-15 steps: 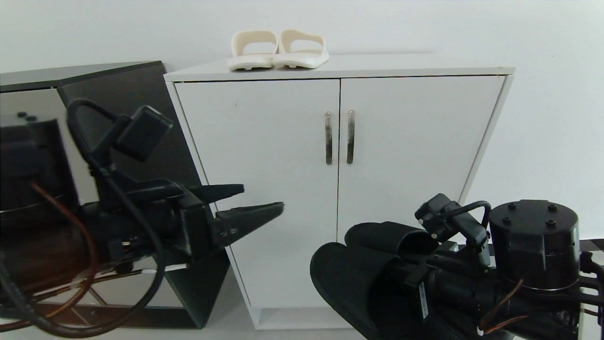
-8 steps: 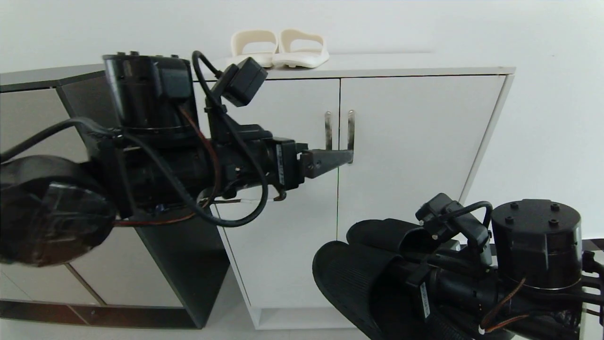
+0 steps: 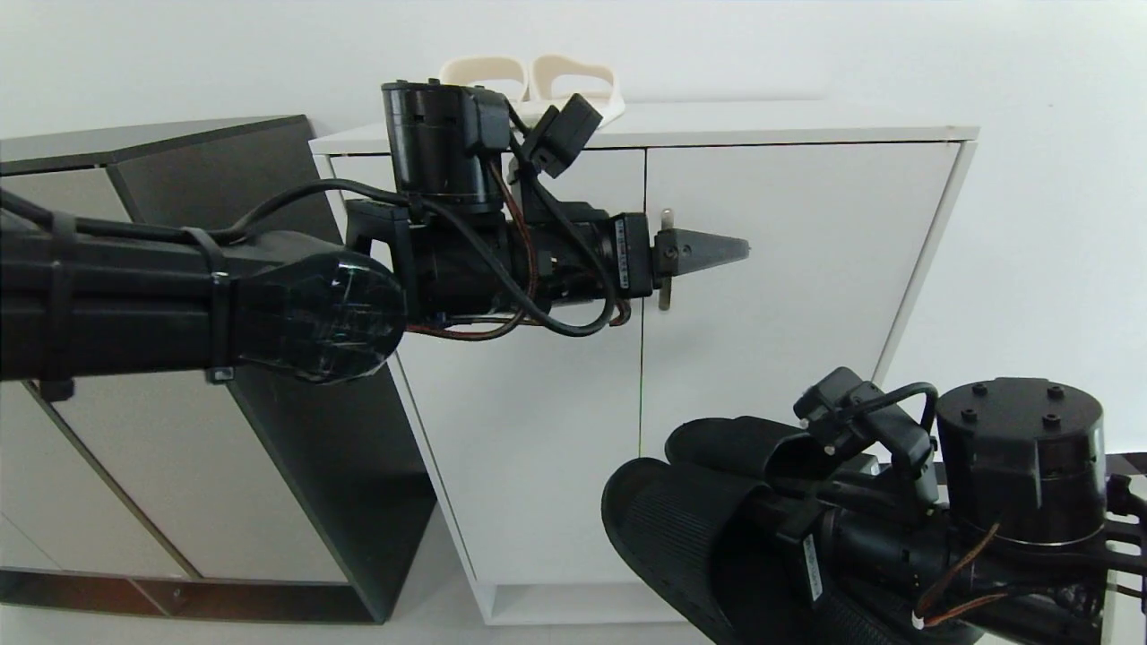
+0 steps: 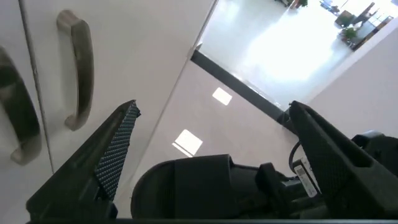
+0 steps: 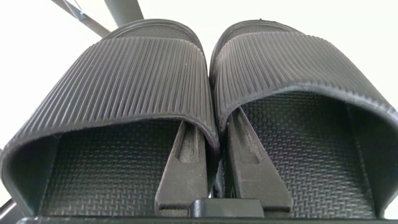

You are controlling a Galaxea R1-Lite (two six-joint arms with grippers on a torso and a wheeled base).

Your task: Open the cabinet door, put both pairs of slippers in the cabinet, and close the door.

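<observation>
Fingers of the left gripper [image 4: 212, 107] stand wide apart and empty, just beside a door handle [image 4: 78, 74]. Right gripper [image 5: 214, 165] is clamped on the black slippers [image 5: 143, 74], pinching their adjoining inner walls together.

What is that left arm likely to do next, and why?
Probably ease the left gripper sideways until the right door's handle sits between its open jaws, then close on it. Both cabinet doors are shut, the handle lies just outside the jaws, and the right gripper holds the black slippers, ready to go in.
</observation>
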